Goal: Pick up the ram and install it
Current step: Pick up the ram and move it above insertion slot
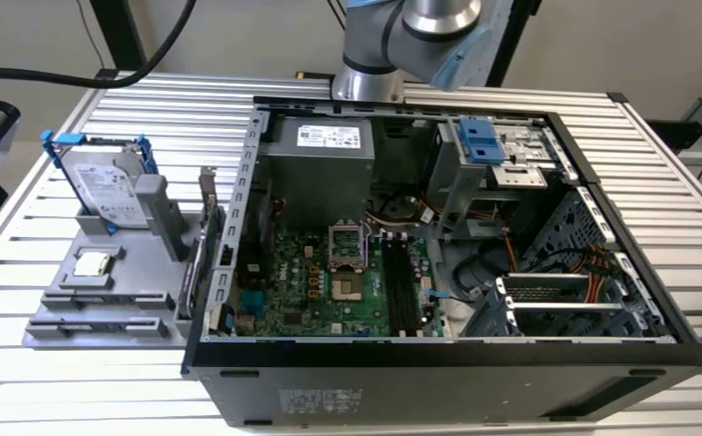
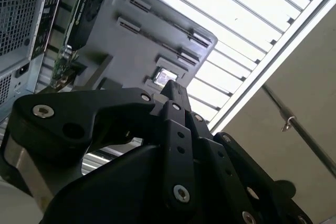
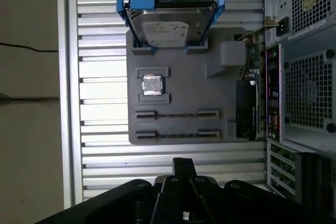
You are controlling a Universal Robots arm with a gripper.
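My gripper (image 3: 184,165) hangs high over the slatted table, off the edge of the grey parts tray (image 3: 181,85), touching nothing. Its black fingers (image 2: 172,88) meet at the tips, shut, and nothing shows between them. Two long slot holders (image 3: 177,114) cross the tray, each with a thin dark strip along it. I cannot tell whether either strip is the ram. In the exterior view the open computer case (image 1: 448,354) lies on its side, and black memory slots (image 1: 396,283) run along the green motherboard.
A silver hard drive in blue brackets (image 3: 168,22) and a small square CPU chip (image 3: 152,85) sit on the tray. A black card (image 3: 247,111) stands between tray and case. The arm's base (image 1: 369,77) rises behind the case. The table edge (image 3: 65,98) is near the tray.
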